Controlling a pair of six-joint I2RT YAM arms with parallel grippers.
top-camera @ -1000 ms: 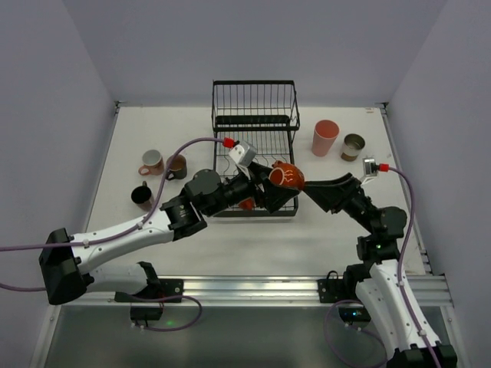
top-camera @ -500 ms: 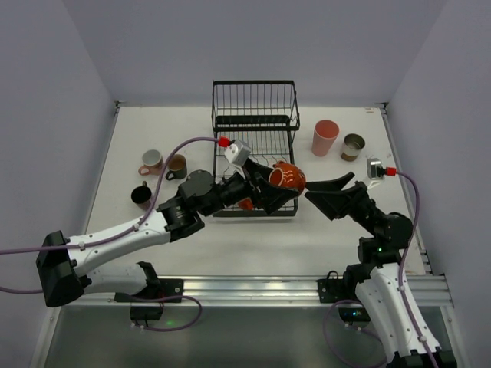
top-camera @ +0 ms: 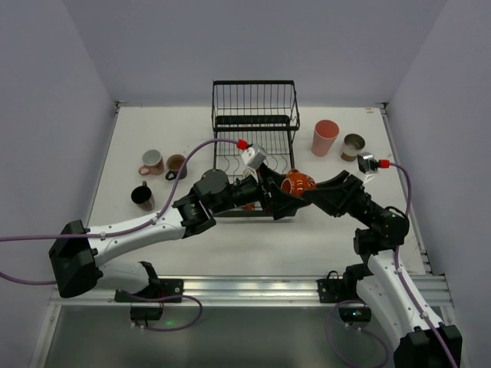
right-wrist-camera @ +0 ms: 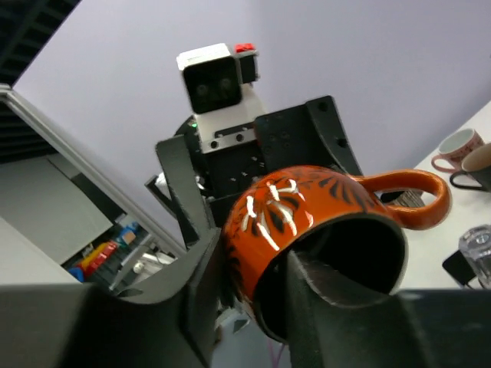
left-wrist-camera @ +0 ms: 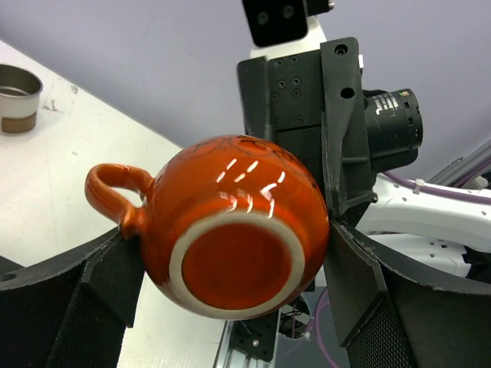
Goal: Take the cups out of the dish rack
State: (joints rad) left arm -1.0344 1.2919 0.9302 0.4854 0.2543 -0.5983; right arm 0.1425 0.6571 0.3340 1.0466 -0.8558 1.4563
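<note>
Fingers [left-wrist-camera: 107, 276] of the left end effector [left-wrist-camera: 230, 249] press either side of the orange-red mug [left-wrist-camera: 238, 192], gripping its round belly with the base toward that wrist camera and the handle sticking out sideways. That hold leaves the mouth free. The right end effector [right-wrist-camera: 265, 295] uses it, with one finger inside the mug and the other against the outer wall. It is not yet clamped on the wall. I read this as a hand-over in the air, so the mug can go to the right side of the tabletop [top-camera: 253, 238].

The mug hangs just off the front right corner of the dish rack [top-camera: 255, 100], clear of the wires.

Count:
- One mug is held.
- Five cups stand on the tabletop. On the left are a pink mug [top-camera: 152, 160], a brown mug [top-camera: 177, 164] and a black mug [top-camera: 141, 196]. On the right are a pink tumbler [top-camera: 325, 138] and a beige-grey cup [top-camera: 353, 146].
- One clear glass [right-wrist-camera: 477, 249] shows at the edge of the right wrist view, and I cannot tell what it stands on.

The arms hide most of the rack's lower tray.
</note>
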